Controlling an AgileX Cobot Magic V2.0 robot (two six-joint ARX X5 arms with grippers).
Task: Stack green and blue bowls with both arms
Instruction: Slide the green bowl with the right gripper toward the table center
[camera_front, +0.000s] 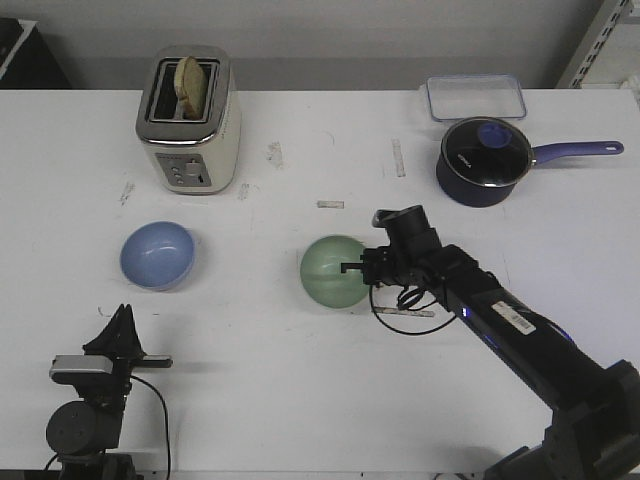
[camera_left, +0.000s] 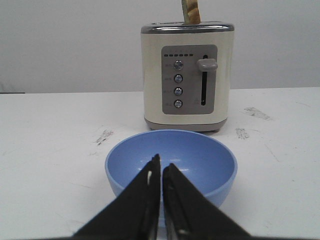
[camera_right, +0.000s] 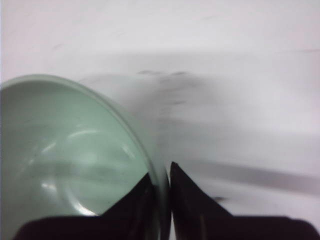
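Note:
The pale green bowl (camera_front: 333, 271) sits near the middle of the table. My right gripper (camera_front: 352, 268) is shut on its near-right rim, one finger inside and one outside, as the right wrist view shows (camera_right: 161, 176) with the green bowl (camera_right: 70, 155) filling one side. The light blue bowl (camera_front: 158, 254) rests on the table at the left, apart from the green one. My left gripper (camera_front: 122, 318) is shut and empty, just short of the blue bowl (camera_left: 170, 160), with its tips (camera_left: 160, 162) pointing at the bowl's near wall.
A cream toaster (camera_front: 188, 120) with bread stands behind the blue bowl, also in the left wrist view (camera_left: 187, 75). A dark blue lidded saucepan (camera_front: 485, 160) and a clear lidded box (camera_front: 476, 97) are at the back right. Tape strips (camera_front: 330, 204) lie on the white table.

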